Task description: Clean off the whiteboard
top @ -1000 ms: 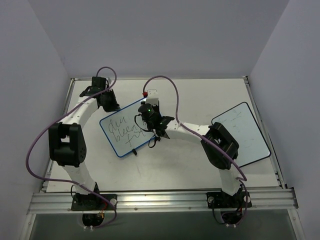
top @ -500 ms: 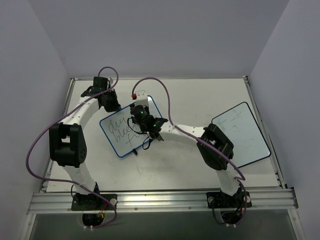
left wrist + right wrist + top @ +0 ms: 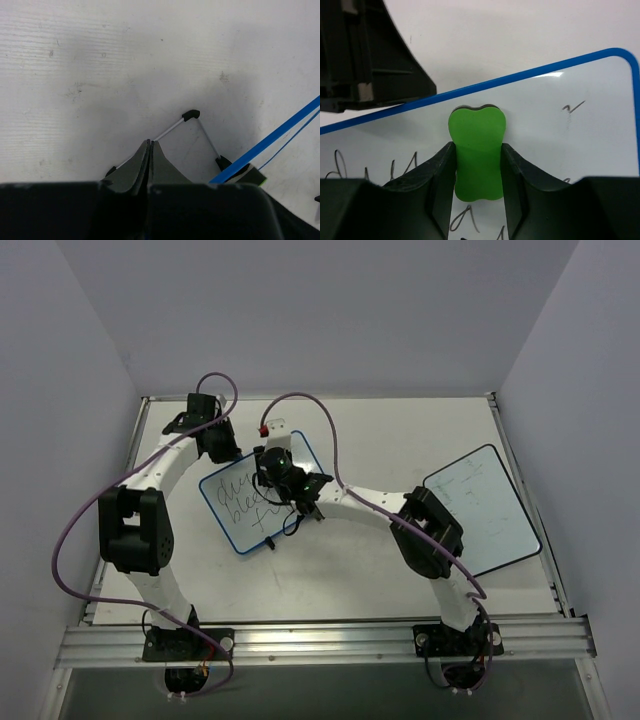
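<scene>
Right claw (image 3: 477, 148) gripping green eraser (image 3: 476, 155) slid left over whiteboard (image 3: 560, 145); left claw (image 3: 150, 146) closed.

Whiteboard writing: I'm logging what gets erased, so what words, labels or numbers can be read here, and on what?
Blue-framed whiteboard: black handwritten scribbles, too loose to read as words.
Black-framed board: faint marks, too small to read.
Green eraser: no text.
No printed labels, brands or numbers show.

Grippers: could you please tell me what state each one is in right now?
Left gripper: shut, tips at the wire stand of the whiteboard; grip unclear.
Right gripper: shut on the green eraser.
</scene>
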